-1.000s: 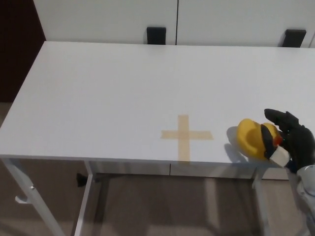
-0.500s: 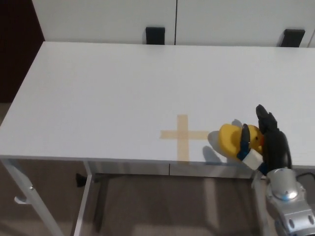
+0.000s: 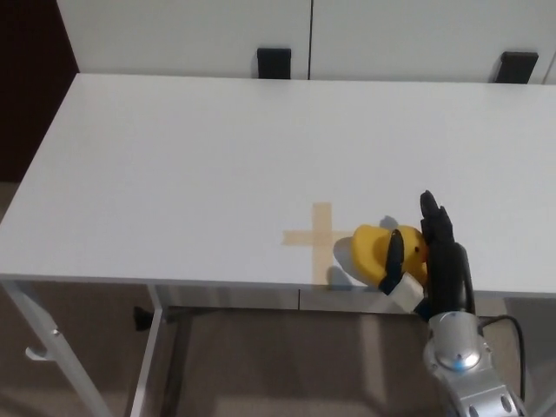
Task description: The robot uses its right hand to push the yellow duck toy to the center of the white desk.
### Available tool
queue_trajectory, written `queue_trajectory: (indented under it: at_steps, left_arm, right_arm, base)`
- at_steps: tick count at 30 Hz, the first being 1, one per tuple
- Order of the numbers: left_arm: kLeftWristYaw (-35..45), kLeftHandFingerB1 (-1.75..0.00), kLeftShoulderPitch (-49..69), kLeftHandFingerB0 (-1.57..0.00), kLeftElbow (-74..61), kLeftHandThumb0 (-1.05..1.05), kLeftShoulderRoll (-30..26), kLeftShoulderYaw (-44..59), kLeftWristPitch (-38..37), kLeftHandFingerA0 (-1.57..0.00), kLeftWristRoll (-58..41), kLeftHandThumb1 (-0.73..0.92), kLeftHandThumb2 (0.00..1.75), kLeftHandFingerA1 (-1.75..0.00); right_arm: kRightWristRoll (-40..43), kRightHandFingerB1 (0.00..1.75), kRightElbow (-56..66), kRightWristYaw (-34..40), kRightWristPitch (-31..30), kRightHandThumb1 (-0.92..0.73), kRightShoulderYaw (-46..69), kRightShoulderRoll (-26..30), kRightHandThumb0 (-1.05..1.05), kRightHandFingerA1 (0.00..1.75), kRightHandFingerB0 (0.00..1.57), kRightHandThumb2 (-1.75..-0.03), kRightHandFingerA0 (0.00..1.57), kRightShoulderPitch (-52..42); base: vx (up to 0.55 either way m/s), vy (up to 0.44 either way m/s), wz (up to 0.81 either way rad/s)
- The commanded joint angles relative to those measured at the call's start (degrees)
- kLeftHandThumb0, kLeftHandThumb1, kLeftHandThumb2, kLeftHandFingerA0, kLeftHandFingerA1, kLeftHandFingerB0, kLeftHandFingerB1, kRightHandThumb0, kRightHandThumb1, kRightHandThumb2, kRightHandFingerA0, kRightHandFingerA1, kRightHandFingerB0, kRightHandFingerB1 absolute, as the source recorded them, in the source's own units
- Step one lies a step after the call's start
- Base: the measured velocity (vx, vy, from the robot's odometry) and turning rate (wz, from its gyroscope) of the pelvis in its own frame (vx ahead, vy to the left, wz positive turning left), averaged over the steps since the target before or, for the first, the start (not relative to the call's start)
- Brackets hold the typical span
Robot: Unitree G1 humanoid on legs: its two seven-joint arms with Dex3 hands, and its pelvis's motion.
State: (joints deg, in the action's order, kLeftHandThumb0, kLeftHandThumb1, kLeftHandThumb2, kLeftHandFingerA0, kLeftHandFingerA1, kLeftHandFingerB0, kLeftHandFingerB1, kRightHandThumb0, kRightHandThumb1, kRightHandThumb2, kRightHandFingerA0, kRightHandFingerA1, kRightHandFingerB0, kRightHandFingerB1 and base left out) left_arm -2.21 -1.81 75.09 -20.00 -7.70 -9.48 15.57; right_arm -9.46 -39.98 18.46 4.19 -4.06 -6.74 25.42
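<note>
White desk (image 3: 174, 165) fills most of the head view; its right end is cut off by the picture edge, and the near edge shows the frame and legs (image 3: 52, 334) underneath. Behind it, white cabinet fronts (image 3: 191, 35) with two black blocks at the far desk edge, one near the middle (image 3: 274, 62) and one at far right (image 3: 519, 66).

Tan tape cross (image 3: 320, 239) sits near the front edge, a bit right of the desk's middle. Its right arm is covered by the yellow duck toy (image 3: 378, 254), which lies just right of the cross centre, close to the front edge. Duck is tipped, an orange bit faces the hand; a white piece at its lower right is the thumb's base.

Right hand (image 3: 445, 256) touches the duck's right side, black fingers (image 3: 432, 217) extended straight and together, pointing away from the robot, holding nothing. Thumb lies across the duck's near side. Silver wrist (image 3: 458, 352) is below it, forearm cut off at the bottom edge.

Left hand doesn't show.
</note>
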Motion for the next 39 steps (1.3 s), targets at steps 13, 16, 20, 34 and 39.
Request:
queue_trajectory:
  at_steps: [13, 16, 20, 34, 39]
  left_arm:
    - [-0.38, -0.83, -0.07, -1.45, 0.12, 0.18, 0.47, -0.76, -1.23, -1.46, 0.57, -0.36, 1.39, -0.77]
    - [-0.47, -0.77, -0.18, -1.49, 0.29, 0.14, 0.69, -1.33, -1.08, -1.48, 1.1, -0.47, 1.37, -0.77]
    - [-0.92, -0.88, -0.36, -1.36, 0.18, 0.14, 0.7, -2.45, -0.46, -1.38, 1.99, -0.44, 1.34, -0.89]
    - [-1.11, -0.86, 0.24, -1.36, 0.25, 0.15, 2.24, -2.16, -0.87, -1.36, 1.39, -0.43, 1.36, -0.86]
    - [-0.99, -0.79, -0.06, -1.53, 0.18, 0.19, 2.46, -2.98, -0.46, -1.57, 2.24, -0.43, 1.36, -0.75]
  right_arm:
    - [-1.87, 0.0, -1.97, 3.92, -0.42, -0.92, -2.03, -5.92, -0.9, 0.0, 0.0, -0.73, 0.0, 0.13]
    - [-4.6, 0.0, -2.99, 6.33, -1.53, -0.89, -3.83, -6.38, -0.88, 0.0, 0.0, -0.89, 0.0, 1.4]
    - [-5.72, 0.19, -3.65, 7.81, -3.16, -0.86, -4.73, -6.69, -1.03, 0.33, 0.0, -1.2, 0.0, 2.68]
    - [-9.08, 0.18, -8.03, 13.08, -5.69, -0.88, -7.09, -7.03, -1.05, 0.34, 0.0, -1.23, 0.0, 7.61]
    - [-10.05, 0.17, -9.73, 12.5, -6.61, -0.9, -7.73, -5.36, -1.05, 0.34, 0.0, -1.22, 0.0, 10.38]
  base:
    - [0.0, 0.0, 0.0]
    - [0.0, 0.0, 0.0]
    - [0.0, 0.0, 0.0]
    - [0.0, 0.0, 0.0]
    - [0.0, 0.0, 0.0]
